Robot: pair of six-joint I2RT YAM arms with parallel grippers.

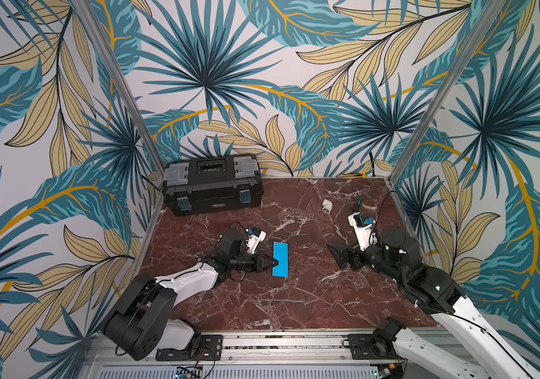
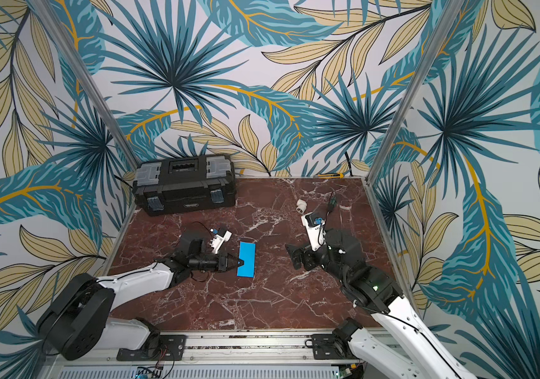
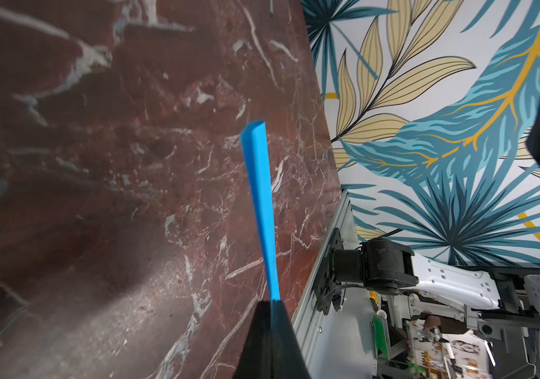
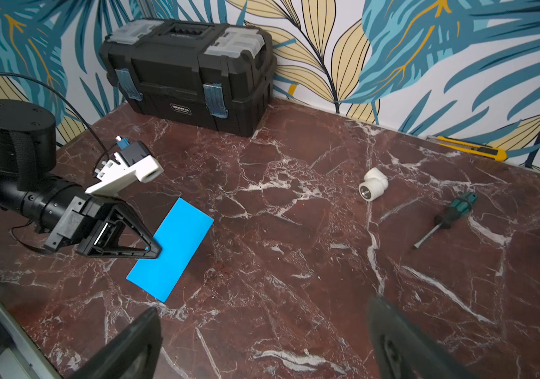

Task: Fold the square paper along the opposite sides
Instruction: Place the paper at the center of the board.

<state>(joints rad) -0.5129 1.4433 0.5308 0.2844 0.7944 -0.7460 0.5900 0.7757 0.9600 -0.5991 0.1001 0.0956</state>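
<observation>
The square paper (image 1: 280,260) (image 2: 246,260) is bright blue and shows as a narrow folded rectangle near the middle of the marble table (image 1: 294,295). My left gripper (image 1: 275,262) (image 2: 240,262) is shut on the middle of its left long edge. The left wrist view shows the paper (image 3: 260,197) edge-on, running out from the closed left gripper (image 3: 271,303), with two layers at its far end. My right gripper (image 1: 335,257) (image 2: 293,257) stands open, well to the right of the paper and holding nothing. From the right wrist, the paper (image 4: 171,249) lies beyond the open right gripper (image 4: 263,306).
A black toolbox (image 1: 212,183) stands at the back left. A white pipe elbow (image 1: 327,206) and a green-handled screwdriver (image 1: 358,201) lie at the back right. A yellow utility knife (image 1: 354,175) rests against the rear wall. Patterned walls enclose three sides.
</observation>
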